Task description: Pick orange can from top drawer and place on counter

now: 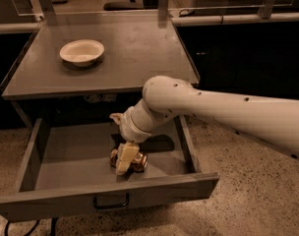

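The top drawer [51,200] is pulled open below the counter [134,48]. The orange can [138,162] lies on its side on the drawer floor, near the middle and towards the front. My gripper [125,159] reaches down into the drawer from the white arm [198,104] and sits right on the can, covering its middle. The can's ends show to the left and right of the gripper. The can rests on the drawer floor.
A white bowl [82,51] stands on the counter's back left. The drawer's dark looped handle [111,201] is on its front panel. Black cabinet fronts [243,53] stand to the right. Speckled floor lies around the drawer.
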